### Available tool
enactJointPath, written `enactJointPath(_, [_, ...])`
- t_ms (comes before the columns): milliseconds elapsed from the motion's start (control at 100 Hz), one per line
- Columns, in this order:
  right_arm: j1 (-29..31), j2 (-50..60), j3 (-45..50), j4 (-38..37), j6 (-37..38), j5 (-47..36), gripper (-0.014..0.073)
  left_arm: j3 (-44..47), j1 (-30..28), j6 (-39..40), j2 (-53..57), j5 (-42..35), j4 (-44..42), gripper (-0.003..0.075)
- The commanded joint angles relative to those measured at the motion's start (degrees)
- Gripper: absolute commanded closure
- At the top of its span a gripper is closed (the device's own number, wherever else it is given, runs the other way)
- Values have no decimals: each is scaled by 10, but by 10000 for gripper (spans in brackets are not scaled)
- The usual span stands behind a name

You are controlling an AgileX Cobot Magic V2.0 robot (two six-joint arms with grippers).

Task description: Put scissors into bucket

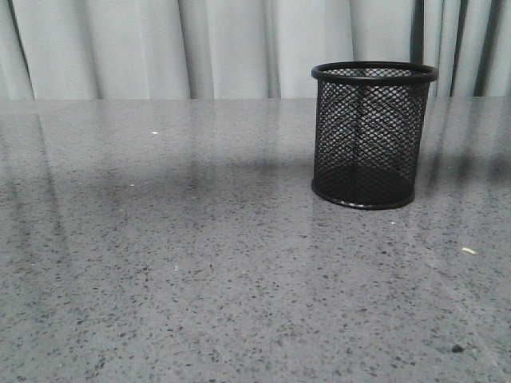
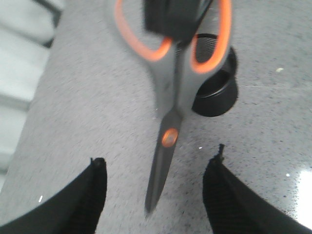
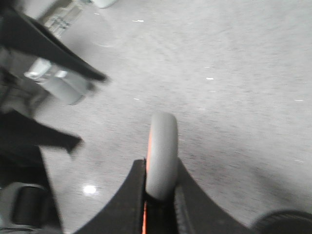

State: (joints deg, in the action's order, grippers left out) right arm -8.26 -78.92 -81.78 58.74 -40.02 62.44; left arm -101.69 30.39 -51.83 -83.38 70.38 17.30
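Right gripper (image 3: 160, 195) clamps grey, orange-lined scissors (image 2: 168, 112); left gripper (image 2: 156, 187) gapes released.

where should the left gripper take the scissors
Probably the scissors' closed blades just past the orange pivot, coming from the tip end: the right gripper holds the handles, and the blades point into the open left gripper.

You're looking at a grey speckled bench (image 1: 200, 279) with a glossy top that picks up soft vertical reflections. Behind its far edge, pale grey-white curtains (image 1: 160, 48) hang in long folds across the whole back of the scene. Your light is even and cool. A few small pale crumbs (image 1: 469, 250) lie scattered on the bench surface.
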Motion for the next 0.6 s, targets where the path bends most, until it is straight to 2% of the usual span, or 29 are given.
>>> enactJointPath(0, [10,33,-43,-20,30,-4,639,-19,-30,48,33,-37,9,313])
enactJointPath(120, [11,55,-80,-104,83,1,639,-19,-82,93,45,-37,14,313])
enactJointPath(300, [11,78,-130,-219,158,57,639,-19,-148,106,58,-32,48,313])
enactJointPath(390, [11,83,-150,-267,184,97,639,-19,-169,106,62,-31,65,313])
enactJointPath(590, [11,89,-155,-352,229,117,639,-19,-184,106,62,-31,80,313])
